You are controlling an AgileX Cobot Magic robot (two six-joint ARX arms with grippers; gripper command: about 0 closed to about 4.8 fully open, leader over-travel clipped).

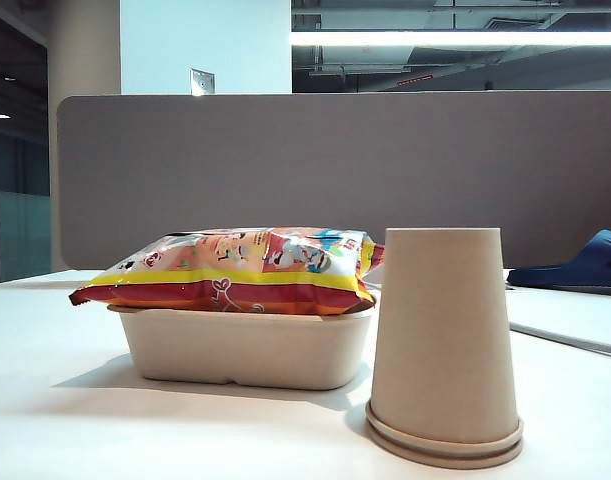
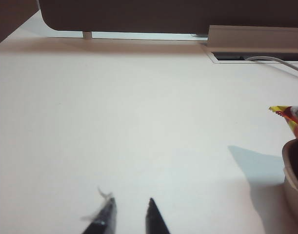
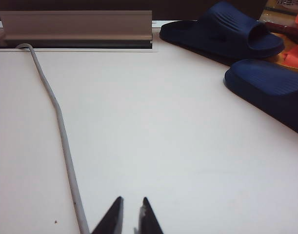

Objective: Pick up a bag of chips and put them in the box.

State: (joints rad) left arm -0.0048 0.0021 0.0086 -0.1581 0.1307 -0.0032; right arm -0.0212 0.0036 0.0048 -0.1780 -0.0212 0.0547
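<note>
The bag of chips (image 1: 235, 268), striped red, yellow and orange, lies flat across the top of the beige box (image 1: 247, 348), its ends sticking out past the rim. The left wrist view catches one corner of the bag of chips (image 2: 289, 113) and a bit of the box rim (image 2: 294, 168) at its edge. My left gripper (image 2: 131, 204) hangs low over bare white table, well away from the box, its tips close together with nothing between them. My right gripper (image 3: 132, 202) is shut and empty over the table beside a grey cable (image 3: 61, 126). Neither gripper shows in the exterior view.
A tall upside-down beige paper cup (image 1: 444, 345) stands just right of the box. Two dark blue slippers (image 3: 266, 85) lie at the far right of the table. A grey partition (image 1: 335, 160) and a metal cable channel (image 3: 75, 24) run along the back edge.
</note>
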